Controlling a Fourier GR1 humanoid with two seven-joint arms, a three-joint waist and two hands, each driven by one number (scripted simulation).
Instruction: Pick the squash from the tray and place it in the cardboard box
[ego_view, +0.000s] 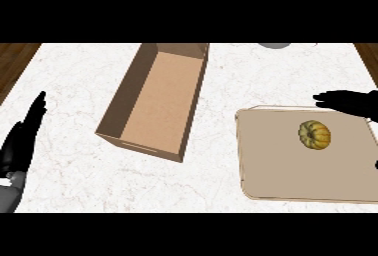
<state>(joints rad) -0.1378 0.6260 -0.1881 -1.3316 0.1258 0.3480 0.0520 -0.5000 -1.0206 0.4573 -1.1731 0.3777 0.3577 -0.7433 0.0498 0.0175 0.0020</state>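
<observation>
A small ribbed squash (315, 134), green and orange, lies on the beige tray (295, 175) at the right of the counter. My right hand (348, 101) hovers at the tray's far right corner, fingers straight and pointing left, open and apart from the squash. The long cardboard box (156, 100) stands open-topped in the middle, slanted, with nothing inside. My left hand (22, 135) rests open at the left edge, fingers up.
The white marble counter (81, 75) carries everything. A grey round object (275, 45) shows at the far edge. Dark wood borders the counter at both upper corners. Bare marble separates the box from the tray.
</observation>
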